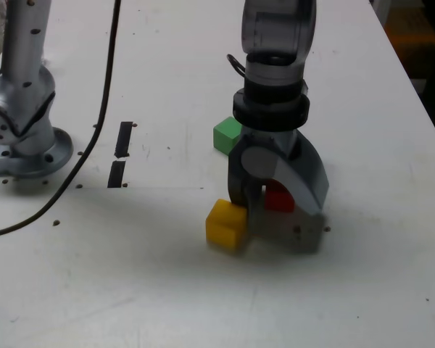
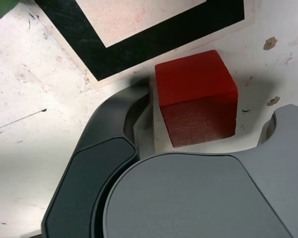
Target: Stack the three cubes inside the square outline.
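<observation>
We see the desk [image 1: 152, 254] beneath the jaws [image 1: 286, 210], open around the red cube [image 2: 196, 99]! The square outline [image 2: 134, 57] lies just beside that cube, the yellow [image 1: 226, 225] and green cubes [image 1: 227, 135] near it.

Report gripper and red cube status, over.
Gripper open, jaws either side of red cube. Cube outside square outline. Yellow cube beside gripper.
</observation>
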`<action>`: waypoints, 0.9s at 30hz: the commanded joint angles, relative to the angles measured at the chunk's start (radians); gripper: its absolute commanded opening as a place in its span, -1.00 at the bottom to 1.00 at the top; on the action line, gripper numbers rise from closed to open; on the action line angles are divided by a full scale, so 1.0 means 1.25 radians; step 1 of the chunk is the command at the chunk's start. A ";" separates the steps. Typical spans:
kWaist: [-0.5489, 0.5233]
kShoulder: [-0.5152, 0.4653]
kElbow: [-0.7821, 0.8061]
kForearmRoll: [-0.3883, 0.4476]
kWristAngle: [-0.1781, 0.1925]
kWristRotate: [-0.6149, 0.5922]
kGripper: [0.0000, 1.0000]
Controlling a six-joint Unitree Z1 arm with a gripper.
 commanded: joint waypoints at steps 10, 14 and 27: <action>0.003 0.012 0.027 -0.007 0.025 -0.040 -0.57; 0.003 0.006 0.027 -0.012 0.041 -0.040 -0.75; 0.003 -0.038 0.015 0.021 0.120 -0.065 -0.90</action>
